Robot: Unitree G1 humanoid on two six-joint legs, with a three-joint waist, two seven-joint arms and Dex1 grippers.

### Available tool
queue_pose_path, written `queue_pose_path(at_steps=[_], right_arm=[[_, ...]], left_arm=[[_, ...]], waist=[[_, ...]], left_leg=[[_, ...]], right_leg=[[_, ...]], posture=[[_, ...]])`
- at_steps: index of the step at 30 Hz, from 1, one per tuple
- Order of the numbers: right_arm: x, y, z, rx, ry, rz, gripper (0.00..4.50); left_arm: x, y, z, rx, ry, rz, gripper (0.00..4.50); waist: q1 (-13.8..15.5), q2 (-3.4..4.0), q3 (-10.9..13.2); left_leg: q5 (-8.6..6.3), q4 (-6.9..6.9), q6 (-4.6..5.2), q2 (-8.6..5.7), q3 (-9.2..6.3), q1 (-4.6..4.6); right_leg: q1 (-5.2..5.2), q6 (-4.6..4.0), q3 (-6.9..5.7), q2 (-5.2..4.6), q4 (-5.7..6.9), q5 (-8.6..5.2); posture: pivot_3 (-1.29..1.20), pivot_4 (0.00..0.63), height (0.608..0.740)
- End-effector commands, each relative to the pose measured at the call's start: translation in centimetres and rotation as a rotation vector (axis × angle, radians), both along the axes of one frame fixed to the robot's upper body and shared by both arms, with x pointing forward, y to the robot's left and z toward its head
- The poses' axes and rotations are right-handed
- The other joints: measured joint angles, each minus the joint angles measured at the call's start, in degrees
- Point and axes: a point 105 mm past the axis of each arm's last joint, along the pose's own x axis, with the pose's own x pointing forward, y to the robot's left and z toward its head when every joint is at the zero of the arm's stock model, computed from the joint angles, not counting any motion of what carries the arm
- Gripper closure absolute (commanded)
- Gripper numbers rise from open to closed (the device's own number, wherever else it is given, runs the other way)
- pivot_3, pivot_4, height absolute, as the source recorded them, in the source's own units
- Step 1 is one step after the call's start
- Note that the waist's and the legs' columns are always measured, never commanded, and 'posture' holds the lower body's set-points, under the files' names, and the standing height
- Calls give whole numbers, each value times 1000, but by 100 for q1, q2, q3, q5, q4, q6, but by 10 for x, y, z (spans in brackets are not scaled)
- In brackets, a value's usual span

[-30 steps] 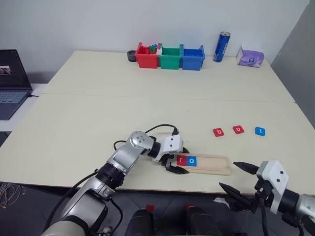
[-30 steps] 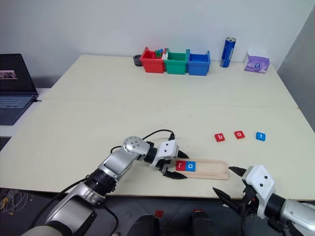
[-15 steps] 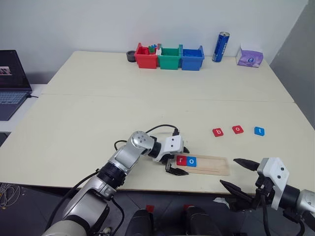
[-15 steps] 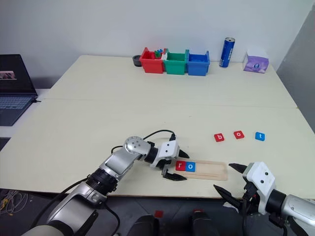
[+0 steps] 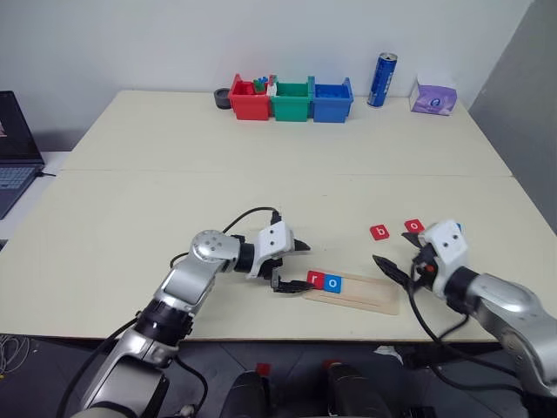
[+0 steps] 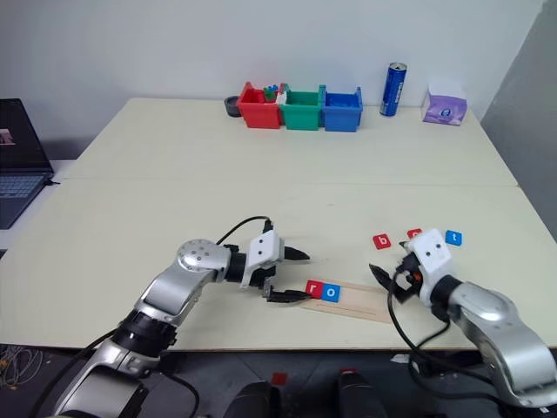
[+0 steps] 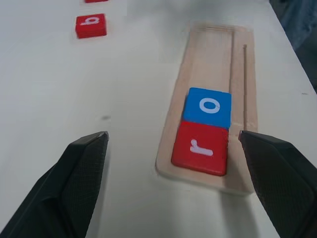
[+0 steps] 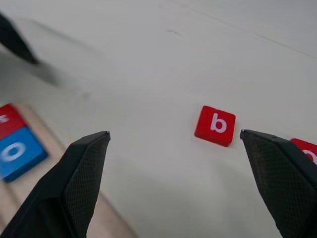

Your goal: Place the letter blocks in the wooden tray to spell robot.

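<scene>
Left eye view: the wooden tray [image 5: 352, 288] is seen lying near the front edge of the tabletop [image 5: 174, 200]. Two letter blocks are seated in its groove at the left end, a red r [image 7: 200, 148] with a blue o [image 7: 208, 107] touching it on the right. The rest of the groove is bare.

Three blocks are noted loose on the tabletop, just behind the tray's right end: a red b [image 8: 215, 125], a second red o [image 5: 414, 225] beside it, partly hidden by the right arm, and a blue t [image 6: 453, 237] furthest right.

Left pincer [image 5: 292, 266]: fingers spread wide, nothing held, poised just off the tray's left end with the r block straight ahead in the left wrist view.

Right pincer [image 5: 393, 252]: fingers likewise spread and empty, held above the tray's right end, with the b block between its fingers in the right wrist view.

Step judged in hand: fetching the third letter, b, with "ro" already set. The next move would call for the right pincer to be lowered over the b block, closed on its edges, and the block carried to the groove and set down touching the blue o.

Count: blocks five (two placed, three loose); tray one; pincers two, both empty.
</scene>
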Motion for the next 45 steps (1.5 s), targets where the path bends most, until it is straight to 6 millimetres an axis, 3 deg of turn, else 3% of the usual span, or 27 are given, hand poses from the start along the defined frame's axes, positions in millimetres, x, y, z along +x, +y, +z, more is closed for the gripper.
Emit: queue_pose_path(at_steps=[1,4,9,14,20,28,32,45], right_arm=[[-2,9,8,6,-12,41,0],[-24,25,9,17,23,186,0],[-54,33,11,50,87,322,0],[-79,25,-8,-64,190,380,0],[-103,24,-14,-15,311,448,0],[-114,18,-28,-21,429,449,0],[-108,12,-38,-45,447,404,0],[-107,10,-31,-41,424,404,0]], left_arm=[[-10,2,10,-37,-14,-4,48],[-15,9,8,-37,9,3,48],[-19,21,9,-34,31,18,48],[-32,28,8,-19,67,-10,48],[-34,29,8,-11,64,-6,48],[-34,26,6,-6,57,-12,48],[-34,25,5,-8,56,-9,48],[-35,27,1,-7,60,-4,48]], waist=[[21,1,0],[26,1,0],[8,0,0],[2,-1,0],[5,-2,1],[5,-4,2],[4,-6,1],[5,-5,1]], left_leg=[[0,0,0,3,-7,-8],[0,0,0,-2,-12,-23],[-1,2,1,-3,-13,-24],[-1,3,1,-1,-10,-15],[-1,5,0,-1,-7,-10],[-1,5,0,-2,-5,-2],[-1,5,0,-2,-4,-2],[-1,5,0,-2,-4,-2]], right_leg=[[-1,-3,-2,-9,0,0],[-5,-6,-6,-19,-4,2],[-5,2,-16,-21,-3,-3],[0,10,-17,-19,-2,-8],[2,11,-18,-18,-1,-8],[6,11,-15,-18,-1,-8],[6,11,-16,-17,-1,-8],[6,11,-15,-18,-1,-8]], posture=[[0,150,740],[0,150,740],[0,150,740],[0,150,740],[0,150,740],[0,150,740],[0,150,740],[0,150,740]])
